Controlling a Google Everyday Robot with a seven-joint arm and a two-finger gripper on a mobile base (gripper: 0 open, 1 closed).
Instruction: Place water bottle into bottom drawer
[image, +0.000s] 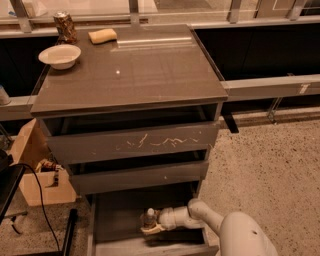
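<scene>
Grey-brown worktop carries a bowl, can and sponge at 11 o'clock. At 6 o'clock, inside the open bottom drawer, the gripper, reaching in from 4 o'clock, clamps the upright water bottle.

White, smooth arm of rounded shells, seen above the right front corner of the bottom drawer. Largest piece a pale dome-shaped shell just outside that corner, a little grey on its shaded side, with a soft shine on top. Next toward the drawer, a thinner tube section ending in a rounded joint like an elbow. After the joint, a short cylindrical wrist, white too, with darker seam lines between its rings. Gripper inside the bottom drawer, near the middle of its front, tan or beige in colour and so clearly different from the white arm.
</scene>
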